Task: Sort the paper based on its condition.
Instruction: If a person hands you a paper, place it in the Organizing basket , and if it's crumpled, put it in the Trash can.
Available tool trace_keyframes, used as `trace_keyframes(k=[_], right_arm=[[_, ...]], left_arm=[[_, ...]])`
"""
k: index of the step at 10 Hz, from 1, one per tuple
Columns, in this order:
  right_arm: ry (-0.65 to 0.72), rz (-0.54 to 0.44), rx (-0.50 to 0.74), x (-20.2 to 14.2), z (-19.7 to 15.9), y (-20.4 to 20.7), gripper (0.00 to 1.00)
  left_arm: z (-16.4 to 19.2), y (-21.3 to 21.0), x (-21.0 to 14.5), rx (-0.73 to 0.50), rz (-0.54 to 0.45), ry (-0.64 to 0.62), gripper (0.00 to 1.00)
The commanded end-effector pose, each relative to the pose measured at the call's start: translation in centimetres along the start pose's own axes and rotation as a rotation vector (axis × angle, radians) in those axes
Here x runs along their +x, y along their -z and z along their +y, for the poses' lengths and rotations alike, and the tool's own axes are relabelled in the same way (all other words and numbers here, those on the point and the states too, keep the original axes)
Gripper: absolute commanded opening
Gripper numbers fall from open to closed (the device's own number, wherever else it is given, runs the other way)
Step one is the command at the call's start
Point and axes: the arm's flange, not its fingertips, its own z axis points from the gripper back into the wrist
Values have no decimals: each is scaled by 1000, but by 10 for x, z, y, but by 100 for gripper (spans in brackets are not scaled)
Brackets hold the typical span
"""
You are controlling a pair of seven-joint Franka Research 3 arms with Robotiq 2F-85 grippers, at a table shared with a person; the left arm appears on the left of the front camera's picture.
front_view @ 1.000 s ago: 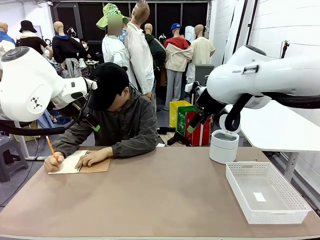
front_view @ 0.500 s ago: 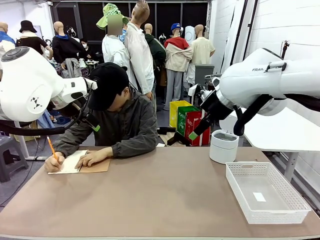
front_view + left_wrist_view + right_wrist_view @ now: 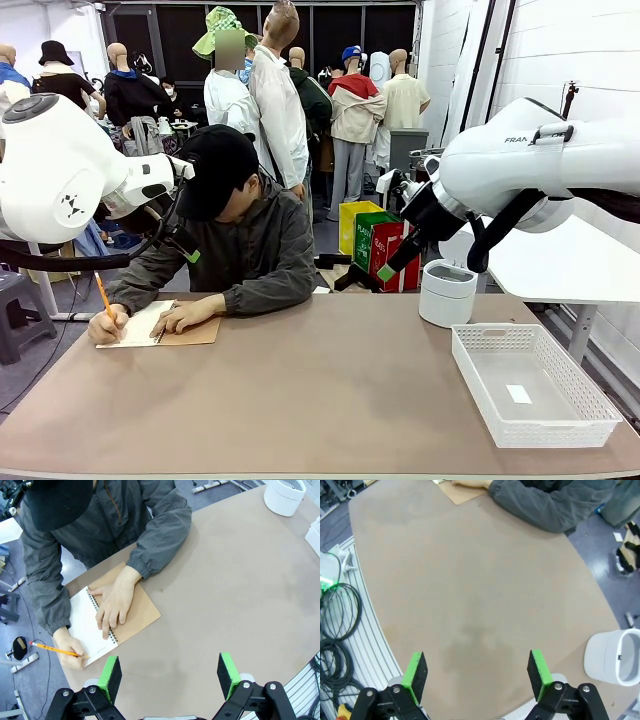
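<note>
Left claw [image 3: 168, 676]: jaws spread wide, nothing between them, hanging above the counter [image 3: 225, 580]. Right claw [image 3: 477, 674]: jaws likewise apart and empty, over bare counter. Paper [image 3: 82, 622]: white sheet at the counter's far edge, beside a brown notebook cover [image 3: 142, 612]. One hand [image 3: 116, 600] lies flat across the spiral; the writing hand [image 3: 70, 652] holds an orange pencil [image 3: 52, 649] on the sheet. White basket [image 3: 500, 400] and white tub [image 3: 447, 293]: robot's right side.
</note>
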Motion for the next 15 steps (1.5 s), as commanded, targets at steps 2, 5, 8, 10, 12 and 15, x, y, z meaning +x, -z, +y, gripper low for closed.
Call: trace_keyframes(k=[2,5,8,10,12,15], right_arm=[[-3,1,-2,0,0,0,100],[-3,1,-2,0,0,0,100],[-3,1,-2,0,0,0,100],[-3,1,-2,0,0,0,100],[-3,1,-2,0,0,0,100],[-3,1,-2,0,0,0,100]], left_arm=[[1,-1,0,-2,5,-3,100],[1,-1,0,-2,5,-3,100],[1,-1,0,-2,5,-3,100],[1,-1,0,-2,5,-3,100],[1,-1,0,-2,5,-3,100],[1,-1,0,-2,5,-3,100]])
